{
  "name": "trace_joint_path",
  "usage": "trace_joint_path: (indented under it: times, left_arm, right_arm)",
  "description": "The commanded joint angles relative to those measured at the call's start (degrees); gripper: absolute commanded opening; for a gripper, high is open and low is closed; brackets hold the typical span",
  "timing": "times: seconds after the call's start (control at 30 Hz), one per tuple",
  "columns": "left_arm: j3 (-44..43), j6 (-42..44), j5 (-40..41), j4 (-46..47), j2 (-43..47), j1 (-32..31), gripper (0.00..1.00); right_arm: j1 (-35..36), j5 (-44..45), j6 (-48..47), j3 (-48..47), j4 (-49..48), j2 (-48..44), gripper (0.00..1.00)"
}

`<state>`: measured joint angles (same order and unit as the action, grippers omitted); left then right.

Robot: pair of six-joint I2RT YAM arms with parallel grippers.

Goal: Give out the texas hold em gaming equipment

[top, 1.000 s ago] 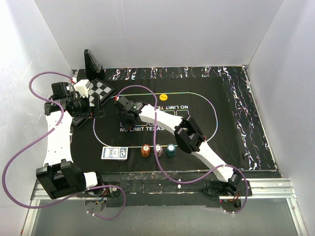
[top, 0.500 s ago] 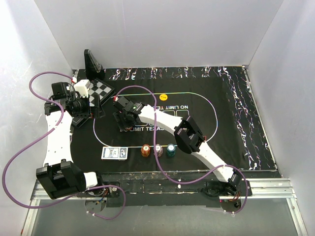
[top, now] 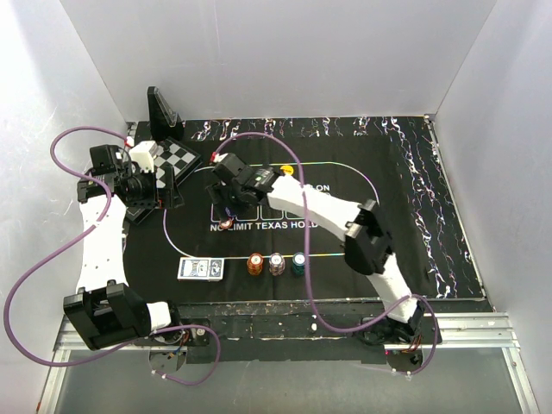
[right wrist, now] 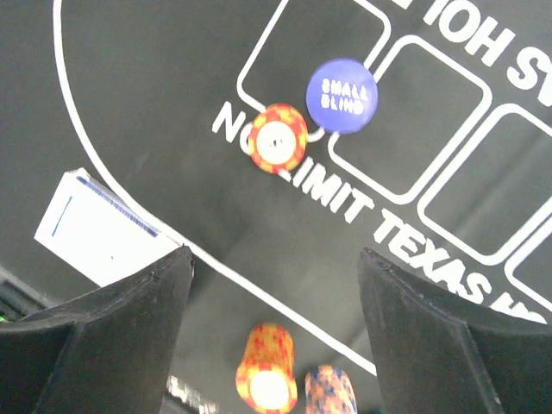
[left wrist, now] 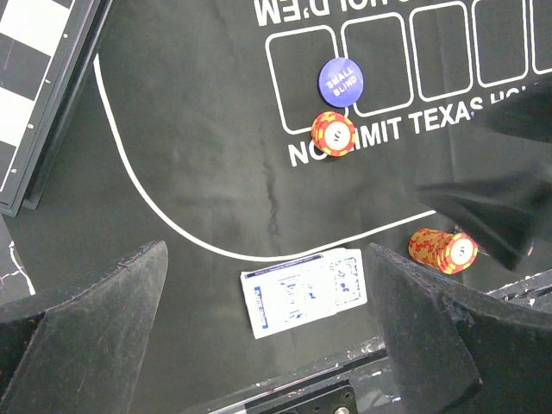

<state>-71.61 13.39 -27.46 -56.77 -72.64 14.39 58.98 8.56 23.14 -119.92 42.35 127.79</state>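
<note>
One orange chip (right wrist: 278, 138) flat against the small-blind button (right wrist: 342, 96): likely light, slippery; pinch its rim. Left gripper (left wrist: 266, 250), right gripper (right wrist: 274, 254): jaws wide, empty.

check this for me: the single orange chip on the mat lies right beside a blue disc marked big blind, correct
Not quite. The blue disc is marked SMALL BLIND, not big blind; the right wrist view shows the lettering clearly. The rest holds: the single orange chip lies on the mat right beside it.
</note>
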Motion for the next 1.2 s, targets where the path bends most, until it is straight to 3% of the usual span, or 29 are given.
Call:
trace_joint_path:
  times: [0.0, 0.1, 0.27, 0.83, 1.17]
  left_arm:
    - [-1.6, 0.3, 0.1, -1.2, 1.5, 0.5, 1.00]
    - [-1.2, 0.8, 0.2, -1.8, 1.6, 0.5, 1.00]
    - [0.3, 0.8, 0.3, -1.2, 3.2, 0.5, 1.00]
    - [-0.6, 0.8, 0.0, -2.7, 3.5, 0.5, 1.00]
    - [-0.7, 0.8, 0.7, -2.6, 3.6, 0.5, 1.00]
  right_arm:
    - [1.4, -2.1, -1.0, 11.3, -1.1, -11.1, 0.85]
    - [3.0, -2.3, -0.8, 21.0, -2.0, -15.5, 0.87]
    - [4.9, -3.9, 0.3, 28.9, -4.1, -18.6, 0.89]
    - [8.6, -3.8, 1.8, 32.6, -5.3, -16.3, 0.92]
    - [8.8, -3.3, 2.2, 32.6, -5.9, -15.2, 0.80]
